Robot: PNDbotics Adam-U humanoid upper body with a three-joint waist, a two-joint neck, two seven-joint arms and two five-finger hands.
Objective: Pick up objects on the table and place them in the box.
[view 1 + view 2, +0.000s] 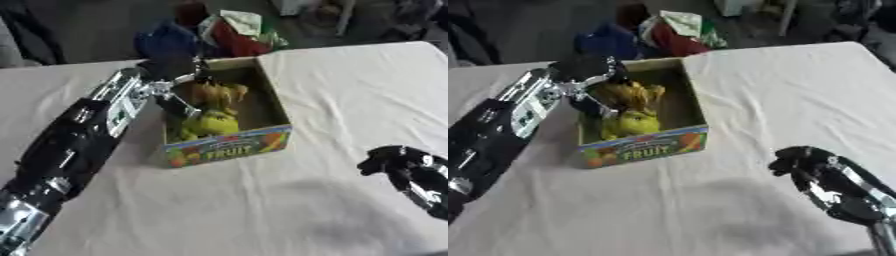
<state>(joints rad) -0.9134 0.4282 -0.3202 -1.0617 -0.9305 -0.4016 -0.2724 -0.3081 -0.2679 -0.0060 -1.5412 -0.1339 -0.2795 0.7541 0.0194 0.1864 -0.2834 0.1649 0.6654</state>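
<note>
Left eye view: the box [229, 145] sits a bit above centre of the frame on the white surface [262, 210], "FRUIT" printed on its front wall. The left robot hand [171, 75] comes in from the lower left and hangs over the box's upper-left corner, reaching inside, probably to drop things off. Can't tell whether its fingers are open or closed there. Inside lie a yellow-green thing [210, 123] and an orange-yellow one [219, 93] behind it, the left hand still busy at them.

Right eye view: the right robot hand [798, 161] sits at the lower right, fingers curled and holding nothing, well clear of the box, so it looks idle. No loose objects visible on the cloth, so the job looks nearly done
</note>
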